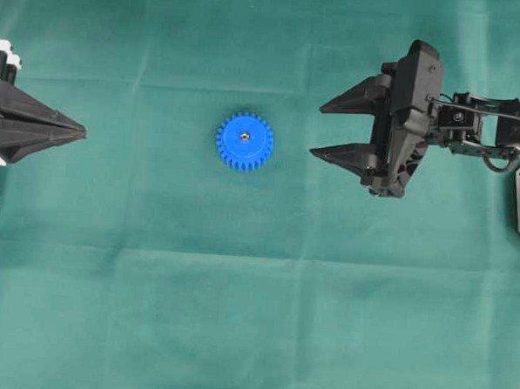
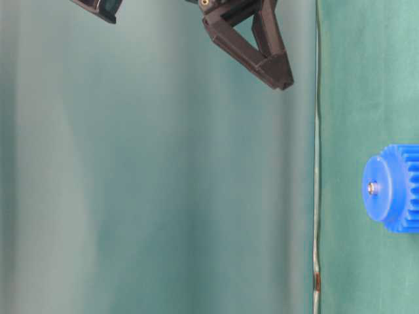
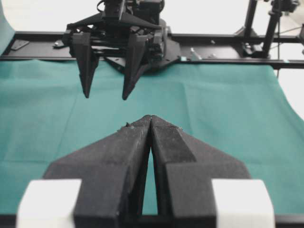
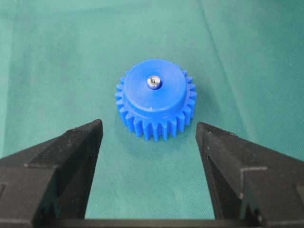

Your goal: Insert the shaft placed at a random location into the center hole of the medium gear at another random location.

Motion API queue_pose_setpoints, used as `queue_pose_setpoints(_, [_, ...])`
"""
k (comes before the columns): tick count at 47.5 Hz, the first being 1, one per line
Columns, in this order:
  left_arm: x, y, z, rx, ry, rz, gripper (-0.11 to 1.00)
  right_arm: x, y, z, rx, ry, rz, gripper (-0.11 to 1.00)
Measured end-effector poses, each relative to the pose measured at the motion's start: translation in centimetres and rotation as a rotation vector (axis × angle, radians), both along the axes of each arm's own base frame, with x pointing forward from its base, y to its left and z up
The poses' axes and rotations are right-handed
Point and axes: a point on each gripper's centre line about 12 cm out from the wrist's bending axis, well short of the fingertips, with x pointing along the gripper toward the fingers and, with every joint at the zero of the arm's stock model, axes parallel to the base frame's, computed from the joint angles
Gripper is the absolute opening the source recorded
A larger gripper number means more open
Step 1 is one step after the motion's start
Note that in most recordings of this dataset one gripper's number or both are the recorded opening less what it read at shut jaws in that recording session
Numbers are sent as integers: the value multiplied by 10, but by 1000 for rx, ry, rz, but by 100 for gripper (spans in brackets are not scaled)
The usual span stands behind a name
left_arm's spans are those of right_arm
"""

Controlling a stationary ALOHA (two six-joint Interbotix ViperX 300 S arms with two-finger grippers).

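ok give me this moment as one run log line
shaft: seated in center hole of medium gear | right gripper: open, empty, clear of gear | left gripper: shut, empty

You will find no readable text, label, brand, number or sign in any of these views, neither on the bright blue plastic toothed gear wheel (image 4: 155,100) nor on the green cloth over the counter (image 1: 254,316).
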Motion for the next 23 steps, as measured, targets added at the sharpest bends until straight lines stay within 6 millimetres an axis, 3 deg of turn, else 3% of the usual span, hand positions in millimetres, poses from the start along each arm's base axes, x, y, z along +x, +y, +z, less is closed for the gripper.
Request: queue_pose_setpoints(23, [0,0,-1,-1,6,2,0,0,1,-1,0,2,2,78])
